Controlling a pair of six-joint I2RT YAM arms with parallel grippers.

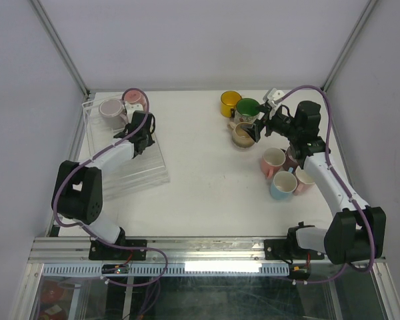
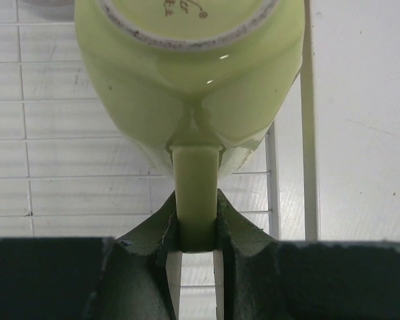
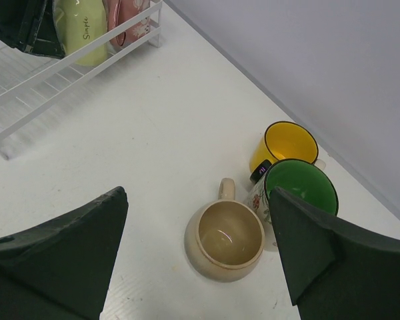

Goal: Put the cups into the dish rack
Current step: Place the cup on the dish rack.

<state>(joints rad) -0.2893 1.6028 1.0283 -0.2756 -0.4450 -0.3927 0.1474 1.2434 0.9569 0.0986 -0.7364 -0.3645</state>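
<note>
My left gripper [image 2: 197, 203] is shut on the handle of a light green cup [image 2: 187, 80], whose base faces the wrist camera, over the white grid of the dish rack [image 2: 67, 147]. From above, that gripper [image 1: 140, 135] sits over the clear dish rack [image 1: 130, 175], where a lilac cup [image 1: 111, 108] and a pink cup [image 1: 133, 98] stand at the far end. My right gripper [image 3: 197, 200] is open, its jaws wide apart above a beige cup [image 3: 227, 240] that stands upright with its handle pointing away. Beside it are a yellow cup [image 3: 287, 143] and a green cup [image 3: 300, 190].
Near the right arm stand a pink cup [image 1: 273, 160], a light blue cup [image 1: 283, 185] and two more cups [image 1: 305, 180]. The enclosure's grey walls close in the table at the back and sides. Bare table lies between the rack and the right-hand cups.
</note>
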